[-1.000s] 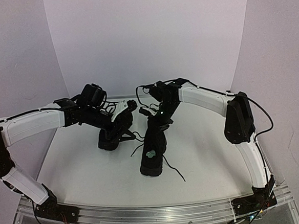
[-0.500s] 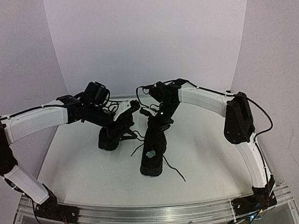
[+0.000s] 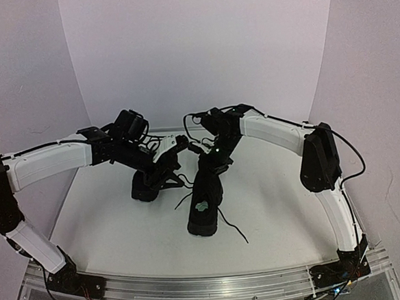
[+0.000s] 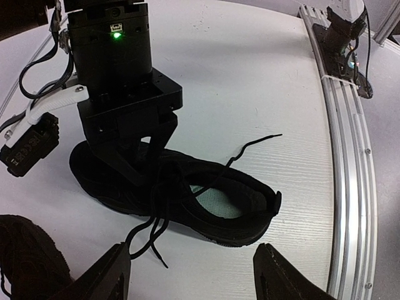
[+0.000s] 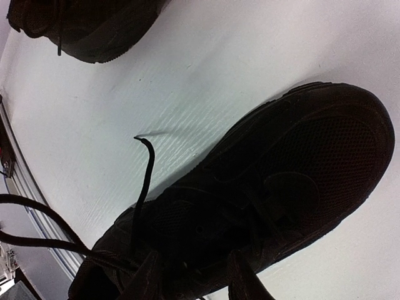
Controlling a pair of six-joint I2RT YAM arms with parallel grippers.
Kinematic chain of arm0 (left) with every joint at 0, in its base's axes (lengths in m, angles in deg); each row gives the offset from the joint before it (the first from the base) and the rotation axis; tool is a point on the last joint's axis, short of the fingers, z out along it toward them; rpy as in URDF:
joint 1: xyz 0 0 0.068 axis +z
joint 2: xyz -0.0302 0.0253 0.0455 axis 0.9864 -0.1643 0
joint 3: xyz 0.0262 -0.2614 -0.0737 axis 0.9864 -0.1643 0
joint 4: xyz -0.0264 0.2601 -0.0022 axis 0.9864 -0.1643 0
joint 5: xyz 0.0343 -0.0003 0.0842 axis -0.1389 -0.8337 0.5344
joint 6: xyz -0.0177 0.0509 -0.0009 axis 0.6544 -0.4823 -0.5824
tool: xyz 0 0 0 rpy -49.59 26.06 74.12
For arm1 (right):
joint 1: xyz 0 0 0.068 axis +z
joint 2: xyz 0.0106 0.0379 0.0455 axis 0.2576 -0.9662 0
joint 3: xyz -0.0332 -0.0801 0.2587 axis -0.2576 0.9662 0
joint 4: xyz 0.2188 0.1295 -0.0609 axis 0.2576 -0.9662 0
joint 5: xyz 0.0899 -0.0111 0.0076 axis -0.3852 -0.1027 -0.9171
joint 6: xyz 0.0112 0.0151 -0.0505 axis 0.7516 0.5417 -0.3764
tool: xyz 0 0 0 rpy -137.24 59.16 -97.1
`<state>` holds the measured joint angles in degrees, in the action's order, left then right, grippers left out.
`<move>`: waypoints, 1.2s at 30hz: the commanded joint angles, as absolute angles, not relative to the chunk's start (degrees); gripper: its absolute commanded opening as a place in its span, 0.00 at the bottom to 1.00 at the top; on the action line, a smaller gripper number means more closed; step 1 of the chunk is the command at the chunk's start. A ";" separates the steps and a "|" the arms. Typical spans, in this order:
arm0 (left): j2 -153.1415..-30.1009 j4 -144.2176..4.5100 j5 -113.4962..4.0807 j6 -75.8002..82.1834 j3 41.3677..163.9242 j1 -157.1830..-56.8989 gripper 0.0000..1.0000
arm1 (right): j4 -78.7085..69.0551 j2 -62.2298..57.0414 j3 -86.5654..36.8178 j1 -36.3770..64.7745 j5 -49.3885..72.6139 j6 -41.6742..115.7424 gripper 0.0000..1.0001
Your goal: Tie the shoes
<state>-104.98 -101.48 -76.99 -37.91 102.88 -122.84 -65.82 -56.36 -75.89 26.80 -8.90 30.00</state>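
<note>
Two black shoes lie on the white table. One shoe (image 3: 203, 208) (image 4: 212, 200) (image 5: 262, 194) with a pale patch inside points away from me in the middle. Its thin laces (image 3: 234, 228) (image 4: 250, 147) trail loose on the table. My right gripper (image 3: 211, 164) (image 4: 147, 153) (image 5: 194, 265) stands over its laced front, open, fingertips down at the laces. The other shoe (image 3: 146, 188) (image 4: 25, 262) (image 5: 81, 25) lies to the left, under my left arm. My left gripper (image 3: 175, 152) (image 4: 192, 253) hovers open beside the middle shoe, nothing between its fingers.
An aluminium rail (image 3: 209, 286) (image 4: 344, 156) runs along the near edge, with the right arm's base (image 4: 344, 31) bolted to it. White backdrop walls close in the back and both sides.
My left arm has shifted a little up and to the right. The right gripper's jaws have opened slightly over the middle shoe. The shoes have not moved.
</note>
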 commanded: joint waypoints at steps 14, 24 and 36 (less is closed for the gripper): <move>-108.23 -101.49 -78.79 -38.69 107.97 -123.26 0.69 | -65.95 -51.85 -74.38 25.35 -11.87 28.70 0.31; -108.63 -101.87 -79.07 -39.19 108.25 -123.26 0.70 | -65.84 -51.81 -72.99 25.99 -13.20 27.90 0.30; -108.38 -101.88 -79.28 -38.97 107.56 -123.26 0.70 | -65.94 -51.51 -75.60 26.32 -12.33 29.39 0.33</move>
<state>-108.51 -102.00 -77.92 -38.45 105.47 -123.02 -65.54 -55.75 -73.24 26.00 -12.92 28.82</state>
